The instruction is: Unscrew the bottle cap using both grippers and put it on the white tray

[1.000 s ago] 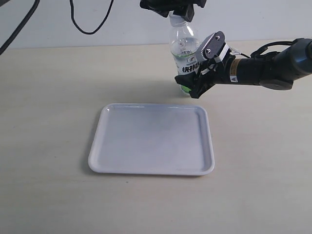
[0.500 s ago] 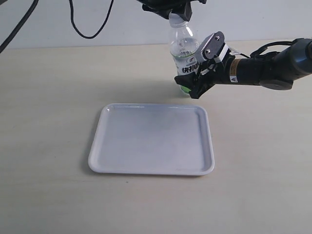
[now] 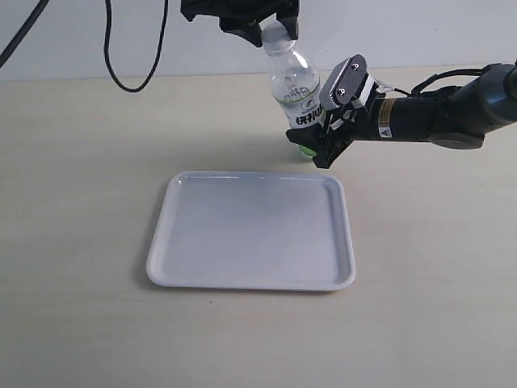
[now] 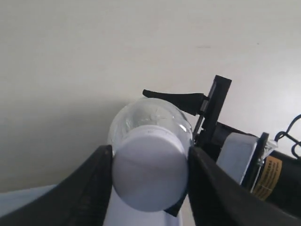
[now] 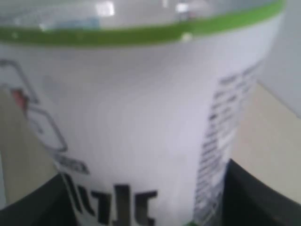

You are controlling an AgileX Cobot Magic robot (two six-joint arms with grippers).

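Since a second ago the bottle point(image 3: 295, 95) has gone from standing nearly straight to leaning, its neck carried over to the left of the exterior view. The left hand point(image 3: 272, 28) has travelled the same way along the top edge of that view, taking the cap point(image 4: 149, 174) with it. The right hand point(image 3: 317, 121) has barely shifted.

The left hand comes down from above and is closed on the cap. In its wrist view, one black finger point(image 4: 87, 190) presses against each side of the white disc, and the clear shoulder of the bottle shows just behind. The cap sits on the neck; whether it has turned cannot be told.

The right hand reaches in from the right and is clamped on the lower body of the bottle across the label point(image 5: 141, 117). A grey plate with screws point(image 3: 343, 81) shows on its upper finger. Its wrist view is filled by the white label with dark lettering and a green band, and dark fingers point(image 5: 256, 197) show at either lower corner.

The foot of the bottle is near the desk point(image 3: 81, 162), just behind the far right corner of the tray point(image 3: 161, 260) and apart from it. The tray lies flat in the middle of the desk. A black cable point(image 3: 121, 74) hangs in a loop at the upper left.
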